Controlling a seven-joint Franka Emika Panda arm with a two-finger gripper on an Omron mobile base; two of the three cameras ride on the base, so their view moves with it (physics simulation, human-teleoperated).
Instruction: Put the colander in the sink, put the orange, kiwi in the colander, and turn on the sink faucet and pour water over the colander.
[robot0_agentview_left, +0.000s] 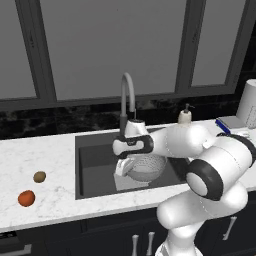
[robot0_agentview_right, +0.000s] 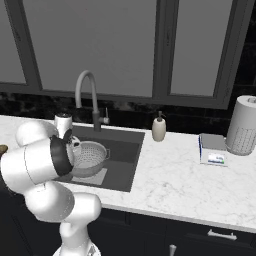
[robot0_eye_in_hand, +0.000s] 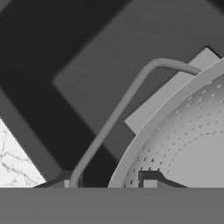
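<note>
The claw (robot0_eye_in_hand: 107, 183) grips the colander (robot0_agentview_left: 145, 167) rim in the sink (robot0_agentview_left: 95, 170) — orange (robot0_agentview_left: 26, 198) and kiwi (robot0_agentview_left: 39, 176) wait at nine o'clock — tap (robot0_agentview_left: 127, 97) untouched

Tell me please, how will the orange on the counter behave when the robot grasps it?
The orange looks round and smooth, so it may roll if nudged on the flat counter. It seems small and probably firm, so closing squarely across its middle should help.

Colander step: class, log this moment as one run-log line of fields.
stage: colander placement | colander: in sink, gripper shut on rim by handle | orange, kiwi: on counter left of sink
</note>
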